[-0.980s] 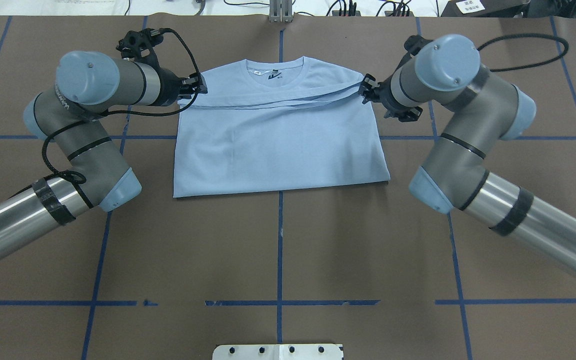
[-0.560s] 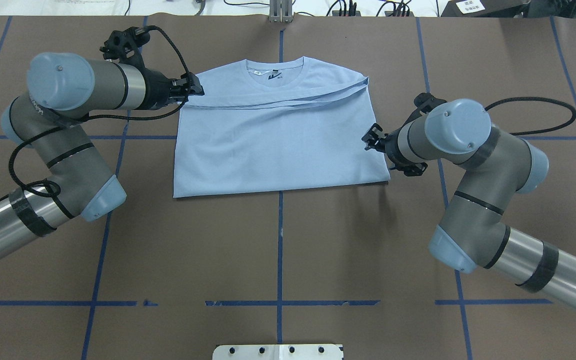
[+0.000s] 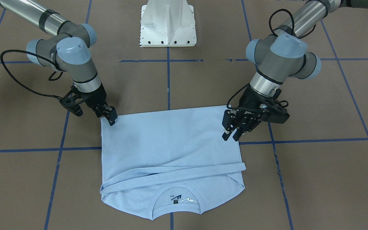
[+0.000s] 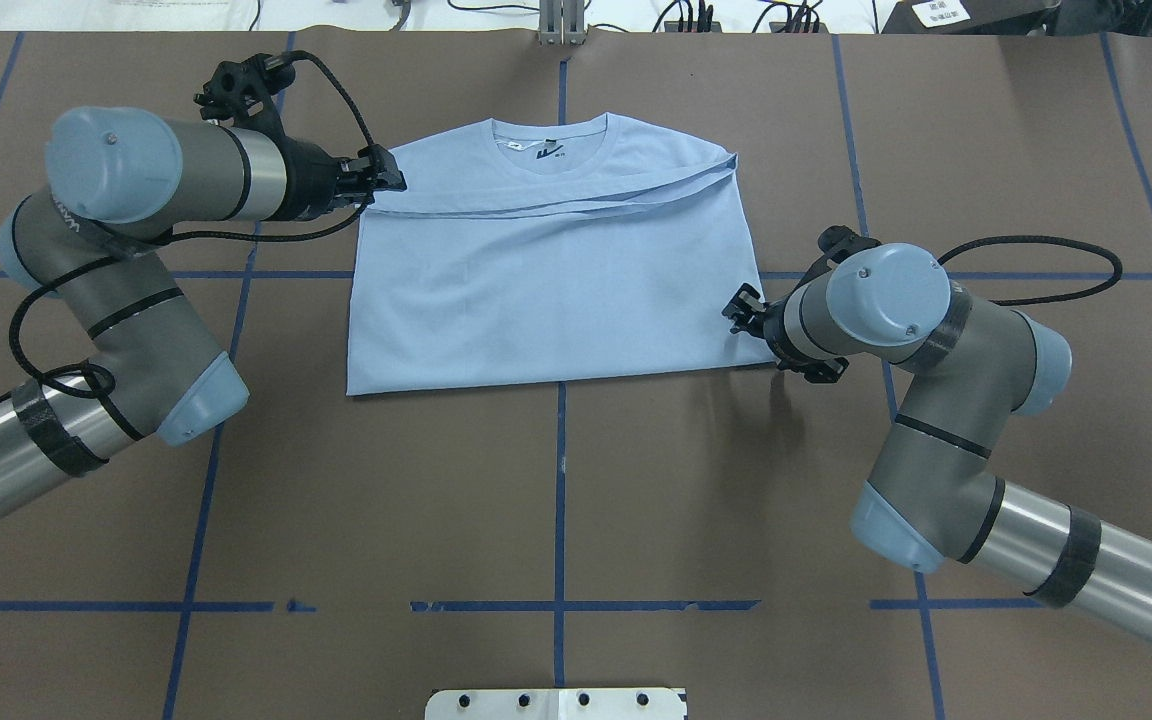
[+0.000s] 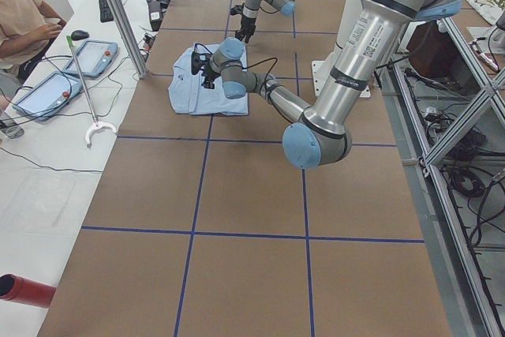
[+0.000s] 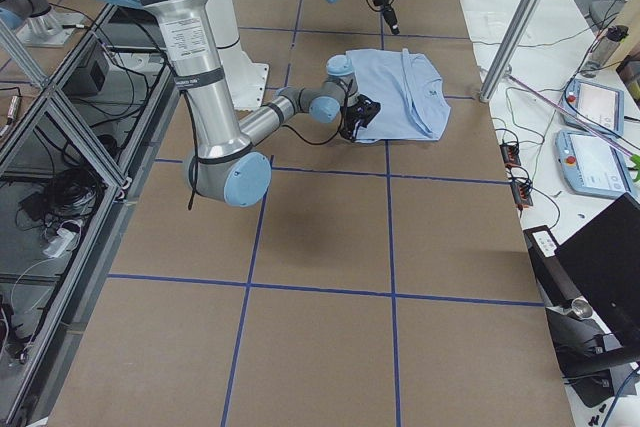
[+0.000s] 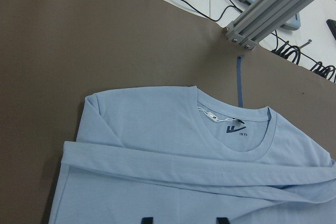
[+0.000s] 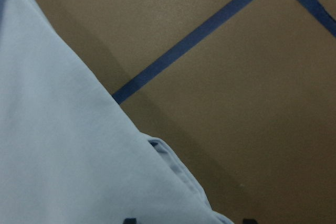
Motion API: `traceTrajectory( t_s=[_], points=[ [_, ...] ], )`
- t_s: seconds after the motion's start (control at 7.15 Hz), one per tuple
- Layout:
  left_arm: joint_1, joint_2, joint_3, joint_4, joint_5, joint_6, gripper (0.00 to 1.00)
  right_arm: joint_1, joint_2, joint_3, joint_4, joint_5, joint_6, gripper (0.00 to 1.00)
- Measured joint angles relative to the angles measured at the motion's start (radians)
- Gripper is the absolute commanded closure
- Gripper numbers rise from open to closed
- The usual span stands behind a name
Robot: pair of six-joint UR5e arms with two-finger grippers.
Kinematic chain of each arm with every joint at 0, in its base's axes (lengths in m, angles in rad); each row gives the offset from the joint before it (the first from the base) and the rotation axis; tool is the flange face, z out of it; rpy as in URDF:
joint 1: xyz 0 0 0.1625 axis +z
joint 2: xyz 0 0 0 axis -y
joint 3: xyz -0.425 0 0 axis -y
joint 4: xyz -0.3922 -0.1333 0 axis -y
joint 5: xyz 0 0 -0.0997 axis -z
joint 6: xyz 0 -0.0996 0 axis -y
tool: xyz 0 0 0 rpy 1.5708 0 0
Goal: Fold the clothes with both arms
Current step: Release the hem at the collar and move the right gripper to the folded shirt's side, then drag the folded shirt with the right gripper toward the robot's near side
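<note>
Brown tabletop (image 4: 556,500) — broad margin around t-shirt (image 4: 556,290)

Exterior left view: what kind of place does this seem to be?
Probably a robotics laboratory, not a home: a table marked with a blue tape grid, an aluminium frame post, and control tablets on the side bench beside a seated person.

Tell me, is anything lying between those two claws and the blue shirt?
Nothing visible does. The left gripper is open right by the t-shirt's shoulder edge. The right gripper is open at its side edge, near the bottom corner.
</note>
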Motion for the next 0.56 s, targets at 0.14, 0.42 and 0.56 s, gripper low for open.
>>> traceTrajectory(
  t_s=[0.14,0.42,0.56],
  points=[
    [0.0,-0.001,0.0,0.0,0.001,-0.003,0.5,-0.001,-0.005,0.001,0.0,0.0,0.0,0.93],
    [0.0,-0.002,-0.001,0.001,0.002,-0.007,0.5,-0.003,-0.015,0.004,0.001,0.0,-0.005,1.0],
    [0.0,-0.003,-0.001,0.001,0.003,-0.007,0.5,-0.004,-0.016,0.008,0.002,0.0,-0.01,1.0]
  ],
)
